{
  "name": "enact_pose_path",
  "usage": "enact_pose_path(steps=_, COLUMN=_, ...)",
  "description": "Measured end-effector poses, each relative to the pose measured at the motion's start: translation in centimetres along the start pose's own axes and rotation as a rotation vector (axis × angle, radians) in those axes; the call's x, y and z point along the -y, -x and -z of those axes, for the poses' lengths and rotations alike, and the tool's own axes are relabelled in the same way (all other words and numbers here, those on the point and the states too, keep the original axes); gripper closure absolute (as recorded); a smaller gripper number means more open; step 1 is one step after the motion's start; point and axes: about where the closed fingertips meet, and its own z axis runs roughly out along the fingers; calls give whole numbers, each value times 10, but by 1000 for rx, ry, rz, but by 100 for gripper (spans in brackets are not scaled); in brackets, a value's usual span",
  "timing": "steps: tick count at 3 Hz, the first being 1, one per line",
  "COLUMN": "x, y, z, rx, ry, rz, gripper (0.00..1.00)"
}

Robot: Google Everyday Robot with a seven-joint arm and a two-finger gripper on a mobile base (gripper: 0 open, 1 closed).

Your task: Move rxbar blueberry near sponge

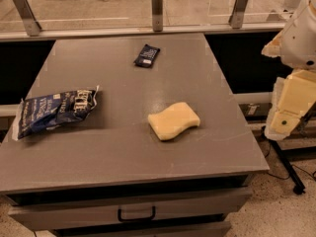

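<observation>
Far back — flat navy rxbar blueberry (pixel 146 56), white label — pincer (pixel 289 110) off right

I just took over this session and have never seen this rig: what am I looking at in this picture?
There is one camera view, looking down on a grey table with drawers; where the camera sits is not known. The pale bulky shape at the picture's right edge is the robot's single arm, and its gripper hangs beside the table, not over it, touching nothing. On the table lie the rxbar blueberry at the back, the sponge nearer the front, and a blue-and-white chip bag on the left. None of them is held.
</observation>
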Motion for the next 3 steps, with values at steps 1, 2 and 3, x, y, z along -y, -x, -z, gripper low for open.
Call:
enact_pose_path(steps=1, x=0, y=0, z=0, rx=0, ry=0, rz=0, gripper=0)
enact_pose_path(steps=2, x=21, y=14, z=-5, rx=17, ry=-15, rz=21, gripper=0)
enact_pose_path(steps=3, x=68, y=38, z=-25, rx=85, ry=-55, rz=13, gripper=0)
